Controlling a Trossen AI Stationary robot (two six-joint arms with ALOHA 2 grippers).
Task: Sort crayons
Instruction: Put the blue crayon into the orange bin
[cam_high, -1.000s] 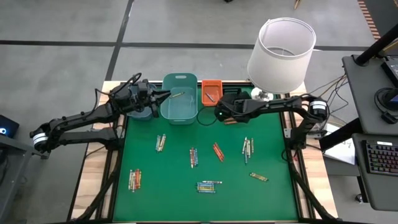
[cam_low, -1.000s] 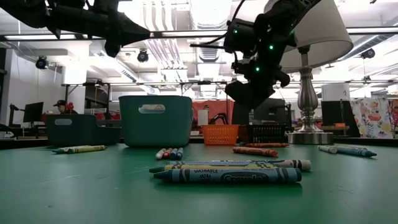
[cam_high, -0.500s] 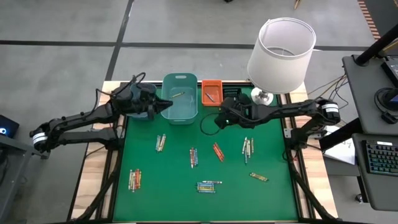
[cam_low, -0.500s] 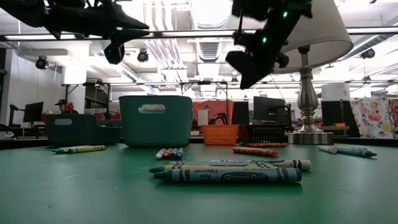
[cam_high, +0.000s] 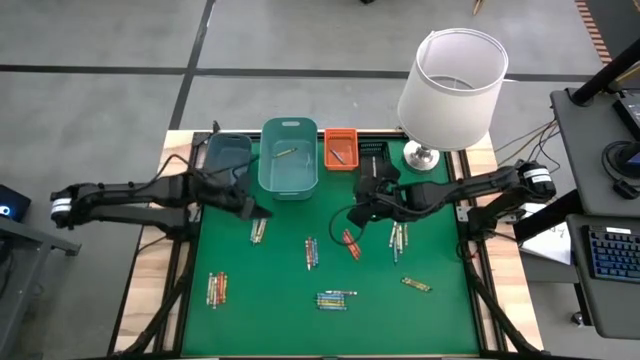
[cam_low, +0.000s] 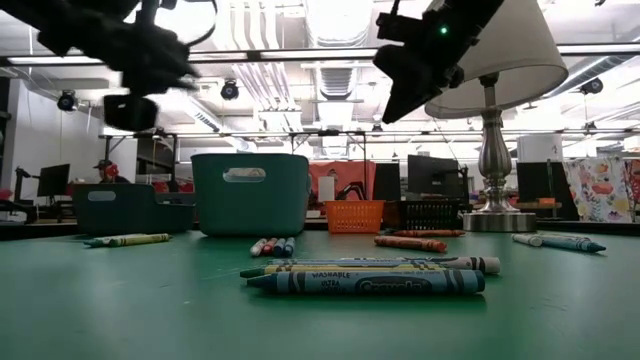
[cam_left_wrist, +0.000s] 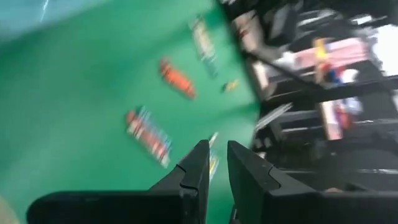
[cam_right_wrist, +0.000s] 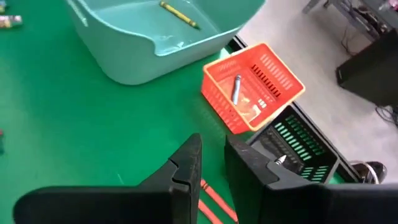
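Note:
Crayons lie in small groups on the green mat: one (cam_high: 258, 230) near the left, an orange-red pair (cam_high: 350, 243), others (cam_high: 311, 252) (cam_high: 398, 238) (cam_high: 336, 299) (cam_high: 217, 289). A yellow crayon (cam_right_wrist: 180, 14) lies in the teal bin (cam_high: 289, 160), and a grey one (cam_right_wrist: 235, 88) lies in the orange basket (cam_high: 340, 148). My left gripper (cam_high: 255, 210) hovers just beyond the left group. It is shut to a narrow slit with nothing in it (cam_left_wrist: 217, 155). My right gripper (cam_high: 355, 215) hangs above the orange-red pair, likewise shut and empty (cam_right_wrist: 212, 152).
A dark teal bin (cam_high: 228, 155) and a black bin (cam_high: 372, 155) flank the other two along the far edge. A lamp with a white shade (cam_high: 452, 85) stands at the far right corner. A pair of crayons lies at the near right.
My left gripper has left the teal bin, swung toward the near edge and sunk over the mat, rolling about its own line. My right gripper has drawn back from the orange basket toward the near edge and has risen. The crayons have not moved.

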